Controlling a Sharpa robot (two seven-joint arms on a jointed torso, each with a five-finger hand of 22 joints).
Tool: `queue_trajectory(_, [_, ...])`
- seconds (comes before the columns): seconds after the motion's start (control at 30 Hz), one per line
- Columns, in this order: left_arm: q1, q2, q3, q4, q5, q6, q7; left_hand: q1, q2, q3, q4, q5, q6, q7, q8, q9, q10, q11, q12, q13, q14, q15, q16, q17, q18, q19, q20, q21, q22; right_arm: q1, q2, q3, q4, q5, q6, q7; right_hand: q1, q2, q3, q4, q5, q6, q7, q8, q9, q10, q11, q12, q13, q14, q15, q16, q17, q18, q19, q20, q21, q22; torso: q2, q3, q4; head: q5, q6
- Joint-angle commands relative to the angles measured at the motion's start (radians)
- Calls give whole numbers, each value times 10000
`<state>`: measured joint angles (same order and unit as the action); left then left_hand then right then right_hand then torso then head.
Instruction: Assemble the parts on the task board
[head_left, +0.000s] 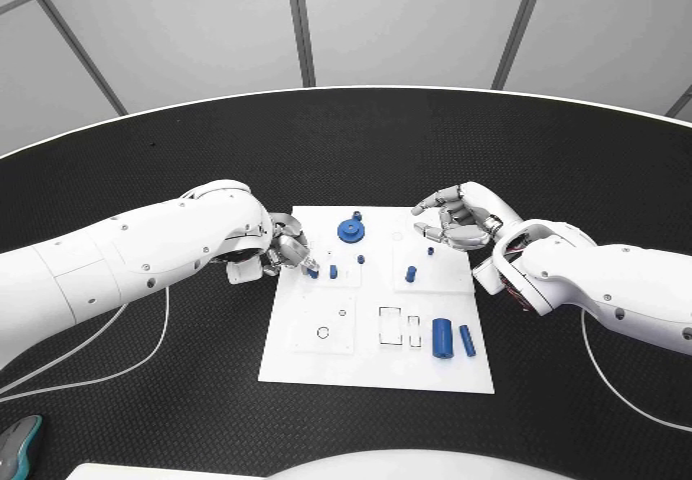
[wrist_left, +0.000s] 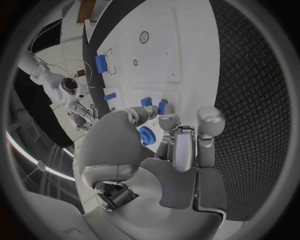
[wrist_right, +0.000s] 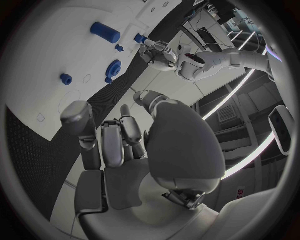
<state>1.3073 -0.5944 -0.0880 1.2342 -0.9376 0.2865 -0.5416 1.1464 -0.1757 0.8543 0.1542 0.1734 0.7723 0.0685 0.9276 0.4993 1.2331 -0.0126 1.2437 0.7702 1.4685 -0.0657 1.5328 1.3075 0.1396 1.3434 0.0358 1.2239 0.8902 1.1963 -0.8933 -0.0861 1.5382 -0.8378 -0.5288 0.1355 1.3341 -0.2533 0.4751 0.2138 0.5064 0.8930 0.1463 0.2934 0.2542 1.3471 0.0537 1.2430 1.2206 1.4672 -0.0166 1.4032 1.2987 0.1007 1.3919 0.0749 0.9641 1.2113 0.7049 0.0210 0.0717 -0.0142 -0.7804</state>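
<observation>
The white task board (head_left: 325, 360) lies in the middle of the table. A blue gear (head_left: 351, 231) stands near its far edge, and small blue pegs (head_left: 411, 273) dot its middle. Two longer blue parts (head_left: 454, 338) lie at its near right. My left hand (head_left: 283, 249) is at the board's left edge, thumb and a finger pinching a small blue part (head_left: 313, 270), seen at the fingertips (wrist_left: 167, 121) as a blue part (wrist_left: 161, 106). My right hand (head_left: 459, 217) hovers over the board's far right corner, fingers apart and holding nothing.
A second small peg (head_left: 333, 271) stands just right of the pinched part. Rectangular cut-outs (head_left: 391, 324) and a round hole (head_left: 323, 333) mark the board's near half. White cables (head_left: 144, 350) trail on the black table by both arms.
</observation>
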Motion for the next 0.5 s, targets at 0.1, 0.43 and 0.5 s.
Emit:
queue_trajectory(0.1, [-2, 22, -1, -15, 0, 17, -14, 37, 102, 1353, -1386, 31, 60, -2, 35, 9, 45, 18, 46, -10, 755, -67, 64, 1509, -146, 70, 0, 36, 9, 0, -4, 0, 3, 0, 0, -1, -87, 20, 56, -20, 43, 20, 10, 64, -10, -39, 19, 23, 17, 418, -58, -51, 13, 157, -49, 29, -54, 4, 6, -1, -1, -3, -23])
queue_trajectory(0.43, [-6, 60, -6, -45, -104, 86, -45, 37, 102, 1353, -1386, 31, 60, -2, 35, 9, 45, 18, 46, -10, 755, -67, 64, 1509, -146, 70, 0, 36, 9, 0, -5, 0, 8, 0, 3, -2, -87, 20, 56, -20, 43, 20, 10, 64, -10, -39, 19, 23, 17, 418, -58, -51, 13, 157, -49, 29, -54, 4, -2, -3, 0, -10, -56])
queue_trajectory(0.5, [-8, 66, -9, -52, -125, 103, -55, 37, 102, 1353, -1386, 31, 60, -2, 35, 9, 45, 18, 46, -10, 755, -67, 64, 1509, -146, 70, 0, 36, 9, 0, -4, 0, 8, 0, 4, -1, -87, 20, 56, -20, 43, 20, 10, 64, -10, -39, 19, 23, 17, 418, -58, -51, 13, 157, -49, 29, -54, 4, -3, -1, -3, -7, -61])
